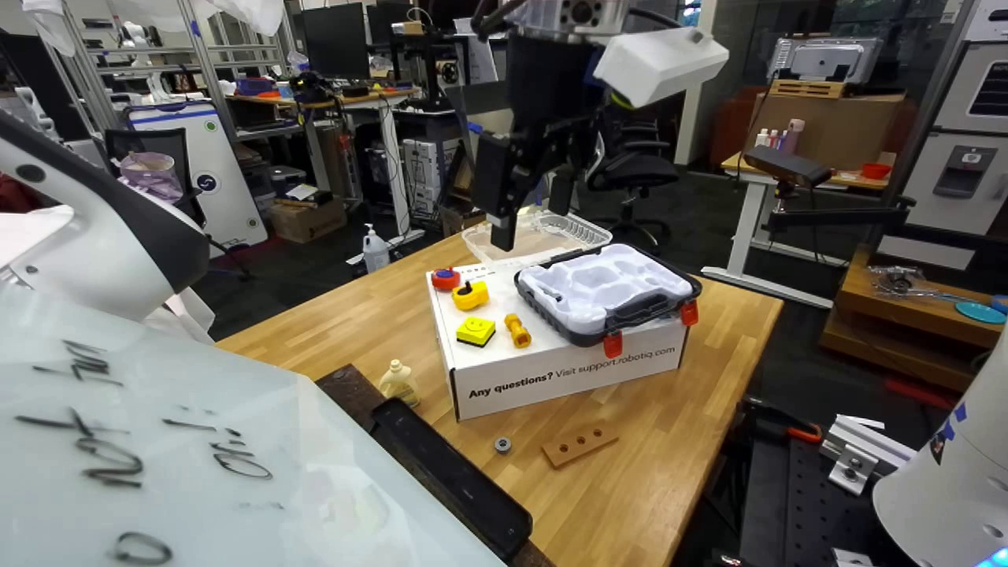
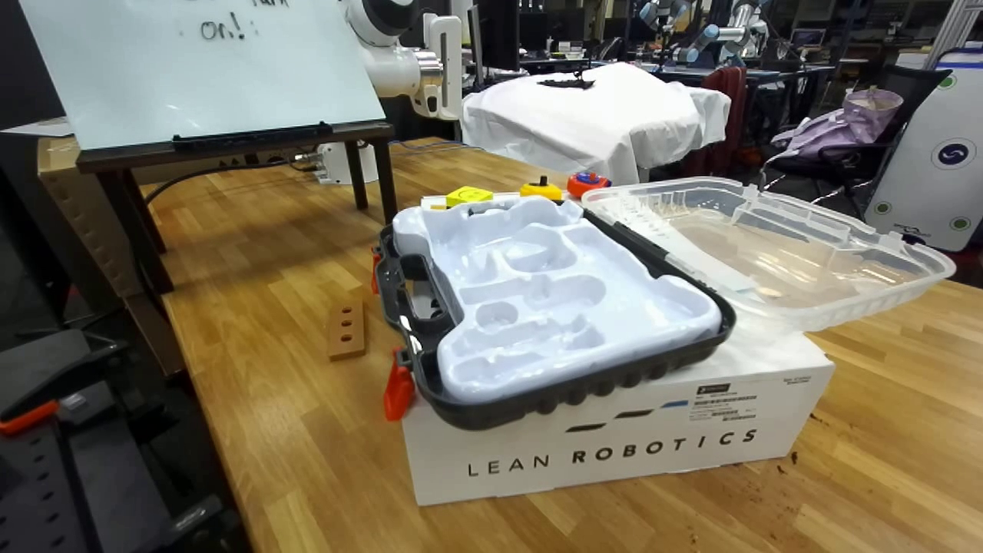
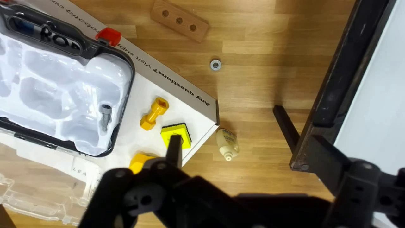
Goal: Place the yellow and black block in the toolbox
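Yellow and black block (image 1: 476,331) lies left of open toolbox (image 1: 606,283) in an exterior view; gripper (image 3: 247,144) spread, empty; placing outstanding.

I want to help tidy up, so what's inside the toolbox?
Inside the toolbox sits a hollowed white tray, with a grey screw in it. Anything under the tray is covered, so I can't tell.

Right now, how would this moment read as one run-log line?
fingers: open, empty | yellow and black block: on white box, outside toolbox | toolbox: open | placement: pending
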You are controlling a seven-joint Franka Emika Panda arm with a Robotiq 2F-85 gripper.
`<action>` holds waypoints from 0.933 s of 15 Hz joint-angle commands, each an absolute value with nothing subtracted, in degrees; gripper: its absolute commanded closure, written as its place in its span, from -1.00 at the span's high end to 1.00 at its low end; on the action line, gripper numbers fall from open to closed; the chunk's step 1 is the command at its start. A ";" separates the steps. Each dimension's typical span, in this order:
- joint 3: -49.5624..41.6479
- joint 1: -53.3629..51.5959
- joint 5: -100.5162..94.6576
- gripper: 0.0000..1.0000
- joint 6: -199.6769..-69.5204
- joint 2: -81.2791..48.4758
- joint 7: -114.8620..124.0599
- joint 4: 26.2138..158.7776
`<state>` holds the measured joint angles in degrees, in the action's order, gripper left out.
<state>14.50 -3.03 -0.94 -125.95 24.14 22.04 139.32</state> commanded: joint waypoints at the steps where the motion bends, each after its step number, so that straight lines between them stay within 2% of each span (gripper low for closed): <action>1: 13.79 -1.95 -3.23 1.00 -126.68 19.07 23.73 136.47; 14: 12.14 -3.08 -1.42 1.00 -129.51 18.54 22.16 137.12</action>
